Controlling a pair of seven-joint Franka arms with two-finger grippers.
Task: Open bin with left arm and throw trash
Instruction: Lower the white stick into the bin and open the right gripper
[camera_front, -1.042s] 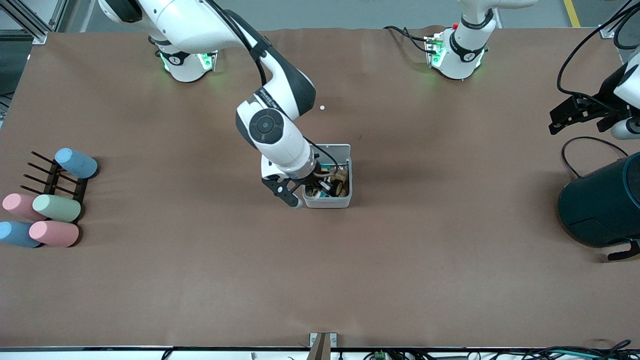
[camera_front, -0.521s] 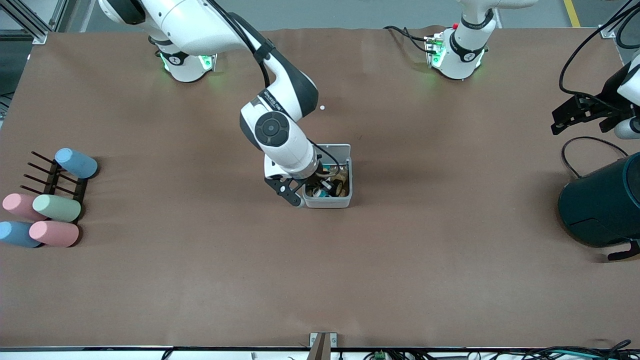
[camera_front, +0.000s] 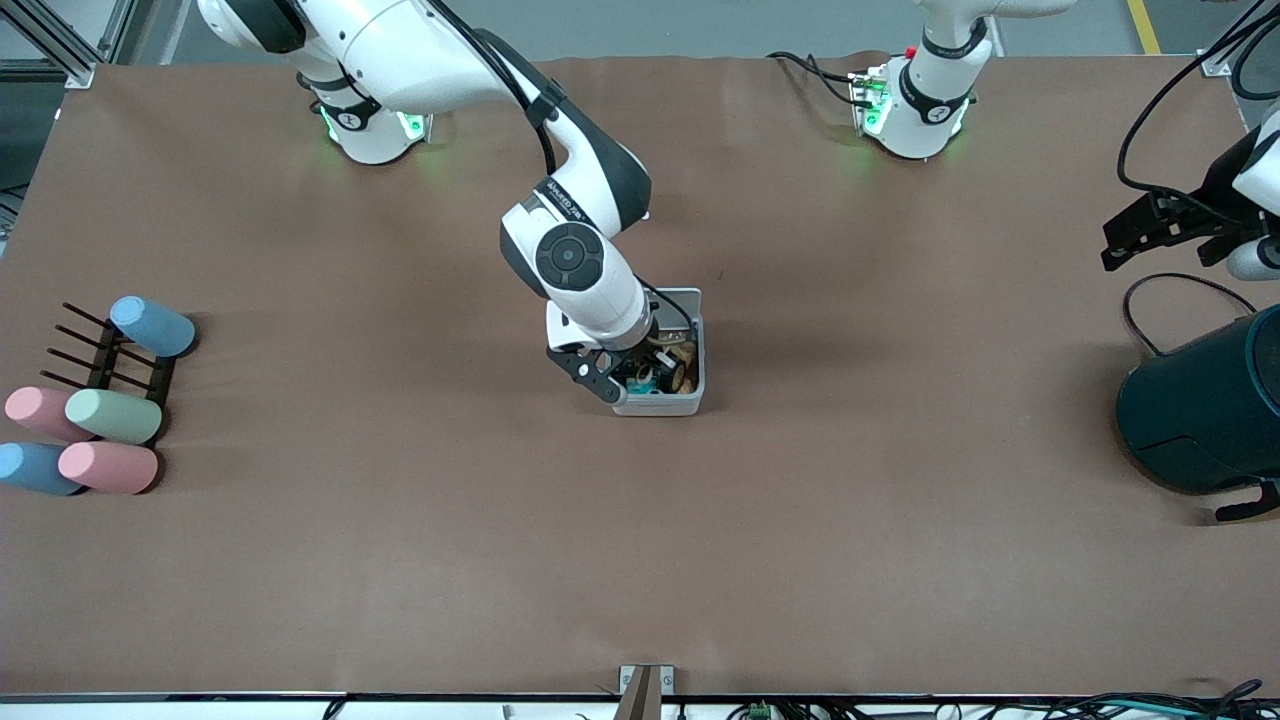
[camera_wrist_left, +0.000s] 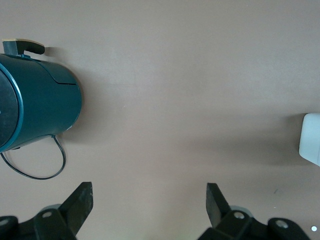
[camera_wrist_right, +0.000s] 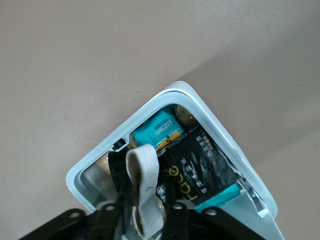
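Note:
The white bin (camera_front: 660, 407) stands open at the table's middle, its lid up on the side toward the robots' bases. In the right wrist view the bin (camera_wrist_right: 175, 91) holds a black shiny snack packet (camera_wrist_right: 200, 172) and a teal packet. My right gripper (camera_front: 640, 378) is over the open bin, opening around a white looped scrap (camera_wrist_right: 145, 182); its own point in the right wrist view (camera_wrist_right: 147, 210) lies between the dark fingers. I cannot pick out the tape roll. My left gripper (camera_front: 1150, 232) waits open and empty at the left arm's end of the table, also seen in the left wrist view (camera_wrist_left: 150, 205).
A large dark teal container (camera_front: 1205, 410) with a black cable lies at the left arm's end, also in the left wrist view (camera_wrist_left: 37, 102). Several pastel cylinders (camera_front: 110, 415) and a black rack (camera_front: 105, 355) lie at the right arm's end.
My right arm has shifted toward the left arm's end, keeping its gripper and the white scrap over the bin's opening. The left arm has barely moved.

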